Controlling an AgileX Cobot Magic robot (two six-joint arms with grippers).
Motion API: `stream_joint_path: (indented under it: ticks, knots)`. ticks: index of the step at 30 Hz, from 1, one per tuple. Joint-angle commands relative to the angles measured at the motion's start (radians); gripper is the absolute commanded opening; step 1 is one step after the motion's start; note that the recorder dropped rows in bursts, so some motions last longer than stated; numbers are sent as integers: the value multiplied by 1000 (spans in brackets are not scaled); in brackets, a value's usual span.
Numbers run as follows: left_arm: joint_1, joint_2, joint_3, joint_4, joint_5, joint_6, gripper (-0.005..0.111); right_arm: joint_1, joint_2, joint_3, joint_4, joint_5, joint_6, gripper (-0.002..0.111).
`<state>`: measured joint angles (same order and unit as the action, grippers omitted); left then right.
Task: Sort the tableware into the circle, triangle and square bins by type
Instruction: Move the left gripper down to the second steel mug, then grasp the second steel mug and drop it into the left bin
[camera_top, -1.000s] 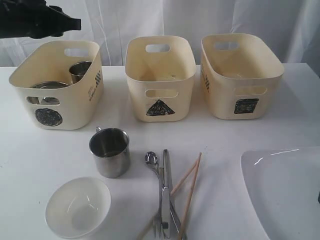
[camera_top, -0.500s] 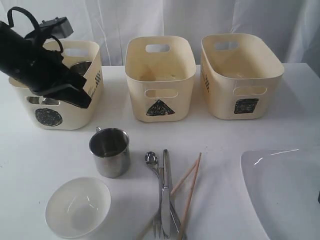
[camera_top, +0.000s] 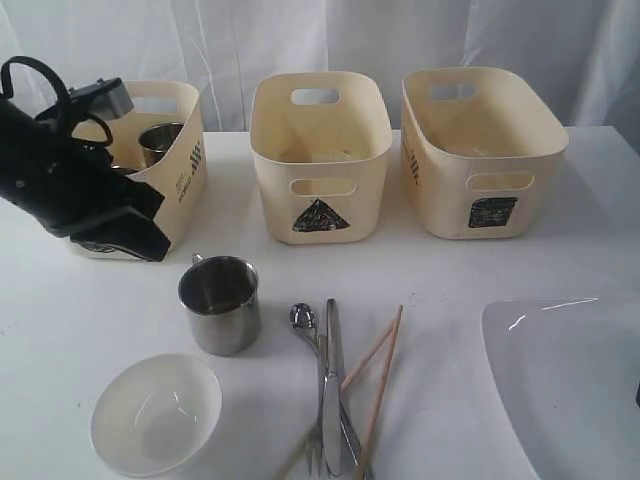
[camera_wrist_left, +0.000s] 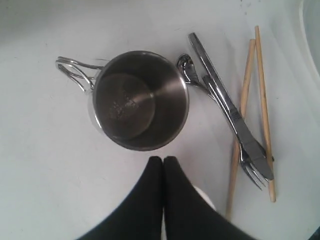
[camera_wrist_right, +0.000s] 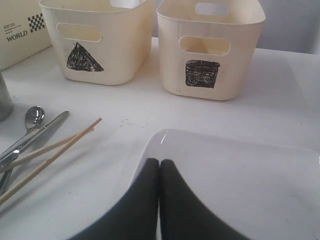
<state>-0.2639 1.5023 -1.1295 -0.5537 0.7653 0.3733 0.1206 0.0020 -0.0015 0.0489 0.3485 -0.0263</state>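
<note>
Your left gripper (camera_wrist_left: 163, 159) is clenched, its two black fingers pressed flat together with nothing between them. In the left wrist view its tips point at the round steel mug (camera_wrist_left: 140, 100) and stop just short of the rim without touching. That mug stands upright and empty on the white table (camera_top: 60, 330), its wire handle turned away from the cutlery. Just beside it lie the steel spoon (camera_wrist_left: 186, 65), the long steel knife (camera_wrist_left: 220, 95) and the steel fork (camera_wrist_left: 252, 172), bundled lengthwise. The two wooden chopsticks (camera_wrist_left: 260, 100) run at a slant beside and under them. The small round white bowl (camera_top: 156, 413) sits near the mug, toward the table's front edge.

In the exterior view your left arm crosses the front of the left cream plastic bin (camera_top: 175, 150) (its mark is hidden behind the arm). A second steel mug (camera_top: 158, 140) stands inside that bin. The cream bin with the black triangle (camera_top: 320, 150) is next along, then the cream bin with the black square (camera_top: 480, 150). I cannot make out anything in either of them.

Your right gripper (camera_wrist_right: 159, 161) is also clenched and empty. Its tips are well above the table. The large white square plate (camera_wrist_right: 240, 180) lies flat on the table's right side, well apart from the bins.
</note>
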Motion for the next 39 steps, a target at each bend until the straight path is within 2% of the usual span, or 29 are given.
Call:
stream_joint_path:
  ticks: [1, 6, 8, 11, 15, 17, 21, 26, 32, 39]
  knots:
    - [0, -11, 13, -10, -45, -48, 0, 0, -2, 2, 2, -5, 4, 0]
    - [0, -11, 13, 21, -101, -50, 0, 0, -2, 2, 2, -5, 32, 0]
    - [0, -11, 13, 53, -93, 2, 6, 0, -2, 2, 2, -5, 32, 0]
    - [0, -11, 13, 107, -93, 10, 24, 0, -2, 2, 2, -5, 32, 0]
    - [0, -11, 13, 120, -125, -8, 58, 0, -2, 2, 2, -5, 32, 0]
    - [0, -11, 13, 117, -148, -23, 64, 0, -2, 2, 2, -5, 32, 0]
    - [0, 24, 13, 102, -204, -39, 60, 0, -2, 2, 2, -5, 32, 0]
    - [0, 133, 13, -85, -202, -44, 59, 0, -2, 2, 2, -5, 32, 0]
    - [0, 252, 13, -86, -191, -37, 59, 0, -2, 2, 2, -5, 32, 0]
    - [0, 361, 13, -86, -253, -37, 58, 0, -2, 2, 2, -5, 32, 0]
